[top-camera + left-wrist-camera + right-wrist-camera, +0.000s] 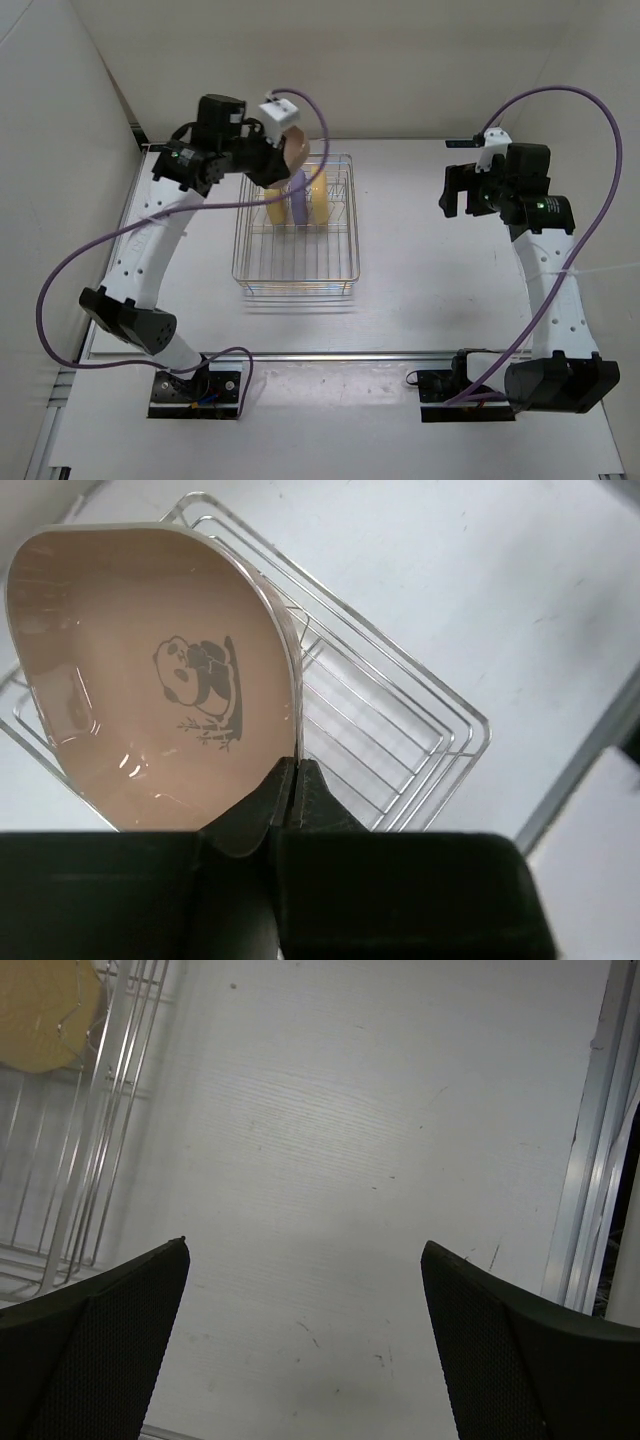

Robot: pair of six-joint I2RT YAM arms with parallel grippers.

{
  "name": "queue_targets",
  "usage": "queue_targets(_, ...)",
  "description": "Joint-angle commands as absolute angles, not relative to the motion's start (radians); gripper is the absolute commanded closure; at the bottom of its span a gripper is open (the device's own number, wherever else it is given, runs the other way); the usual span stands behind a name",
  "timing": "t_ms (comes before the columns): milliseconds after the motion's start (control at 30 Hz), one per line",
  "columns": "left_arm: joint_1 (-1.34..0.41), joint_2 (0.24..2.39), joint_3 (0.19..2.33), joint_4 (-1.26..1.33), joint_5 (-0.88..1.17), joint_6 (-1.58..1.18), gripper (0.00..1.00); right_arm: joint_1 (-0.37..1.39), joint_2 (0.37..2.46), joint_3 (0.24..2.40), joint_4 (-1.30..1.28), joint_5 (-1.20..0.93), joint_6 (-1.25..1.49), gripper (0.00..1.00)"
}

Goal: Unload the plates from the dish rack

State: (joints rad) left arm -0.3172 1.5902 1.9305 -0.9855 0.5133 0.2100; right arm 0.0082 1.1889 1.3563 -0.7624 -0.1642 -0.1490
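My left gripper (292,765) is shut on the rim of a tan-pink plate (150,680) with a panda picture, lifted above the far left corner of the dish rack (400,730). From above, that plate (293,152) hangs over the silver wire rack (340,262). Standing upright in the rack are a yellow plate (277,205), a purple plate (297,197) and another yellow plate (317,197). My right gripper (305,1250) stands open over bare table to the right of the rack, nothing between its fingers. One yellow plate (45,1015) shows at its view's top left.
White walls close in the table at the back and left. An aluminium rail (330,355) runs along the near edge by the arm bases. Purple cables (90,250) loop from both arms.
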Motion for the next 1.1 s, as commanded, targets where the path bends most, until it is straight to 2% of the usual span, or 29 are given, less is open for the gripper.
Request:
queue_targets(0, -0.464, 1.555, 1.924, -0.997, 0.126, 0.328, 0.89, 0.011, 1.207, 1.43, -0.773, -0.221, -0.101, 0.0)
queue_targets(167, -0.782, 1.546, 1.767, -0.935, -0.285, 0.472, 0.89, -0.009, 1.281, 1.521, -0.805, -0.395, -0.038, 0.0)
queue_targets(233, -0.851, 1.546, 1.686, -0.908, -0.421, 0.546, 0.89, -0.009, 1.307, 1.596, -0.845, -0.44, -0.038, 0.02)
queue_targets(400, -1.034, 1.557, 1.588, -0.853, -0.599, 0.649, 0.89, 0.017, 1.371, 1.719, -0.877, -0.479, -0.04, 0.05)
queue_targets(800, -1.249, 1.66, 1.598, -0.747, -0.718, 0.765, 0.89, 0.207, 1.456, 1.796, -0.922, -0.448, -0.092, 0.08)
queue_targets(933, -1.272, 1.7, 1.638, -0.747, -0.727, 0.775, 0.89, 0.228, 1.456, 1.752, -0.881, -0.448, -0.101, 0.15)
queue_targets(1067, -1.272, 1.732, 1.683, -0.747, -0.736, 0.775, 0.89, 0.238, 1.456, 1.68, -0.838, -0.457, -0.101, 0.15)
